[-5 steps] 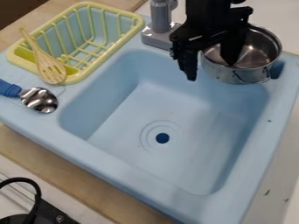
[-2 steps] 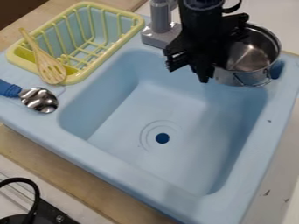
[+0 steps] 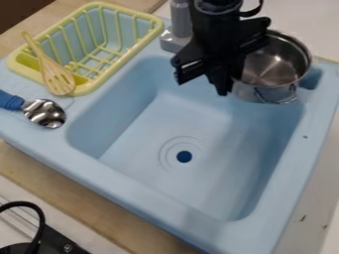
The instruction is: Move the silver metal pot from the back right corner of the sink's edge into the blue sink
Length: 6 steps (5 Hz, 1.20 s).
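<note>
Gripper [image 3: 223, 91] fingers close together, apparently pinching the pot [image 3: 277, 67] wall at the sink [image 3: 265, 225] corner. Likely grasp step; moving on calls for a firm, level grip.

Toy kitchen set: light-blue play sink [image 3: 182, 114], grey tap [image 3: 179, 25], yellow dish rack [image 3: 122, 64], slotted wooden spatula [image 3: 56, 74], blue-handled metal spoon [image 3: 44, 113] and small steel pot [image 3: 275, 64]. A black robot arm [image 3: 215, 30] marked the place as robot-testing space.
</note>
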Available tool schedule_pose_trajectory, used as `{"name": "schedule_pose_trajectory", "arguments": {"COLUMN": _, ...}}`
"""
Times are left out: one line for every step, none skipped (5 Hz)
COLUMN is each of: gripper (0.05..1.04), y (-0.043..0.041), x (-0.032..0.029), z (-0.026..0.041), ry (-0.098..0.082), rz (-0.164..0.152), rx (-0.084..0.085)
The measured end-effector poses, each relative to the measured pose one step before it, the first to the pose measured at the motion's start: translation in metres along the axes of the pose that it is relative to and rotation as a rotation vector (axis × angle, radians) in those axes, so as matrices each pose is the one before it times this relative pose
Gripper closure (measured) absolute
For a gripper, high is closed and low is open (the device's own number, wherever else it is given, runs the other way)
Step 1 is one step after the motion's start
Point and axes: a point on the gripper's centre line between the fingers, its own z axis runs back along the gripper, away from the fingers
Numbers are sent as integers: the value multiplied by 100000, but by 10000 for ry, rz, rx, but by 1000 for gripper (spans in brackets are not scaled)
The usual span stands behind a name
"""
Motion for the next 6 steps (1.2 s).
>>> {"name": "schedule_pose_trajectory", "arguments": {"gripper": 1027, "y": 1749, "x": -900, "z": 1422, "ry": -179, "rz": 266, "rx": 83}}
{"name": "schedule_pose_trajectory", "arguments": {"gripper": 1027, "y": 2172, "x": -511, "z": 1036, "ry": -194, "rz": 437, "rx": 164}}
{"name": "schedule_pose_trajectory", "arguments": {"gripper": 1027, "y": 2285, "x": -370, "z": -565, "ry": 201, "rz": 357, "rx": 482}}
{"name": "schedule_pose_trajectory", "arguments": {"gripper": 1027, "y": 2008, "x": -293, "z": -1401, "ry": 204, "rz": 148, "rx": 495}}
{"name": "schedule_pose_trajectory", "arguments": {"gripper": 1027, "y": 1344, "x": 405, "z": -1408, "ry": 149, "rz": 472, "rx": 258}}
{"name": "schedule_pose_trajectory", "arguments": {"gripper": 1027, "y": 1431, "x": 1310, "z": -1498, "ry": 9, "rz": 637, "rx": 321}}
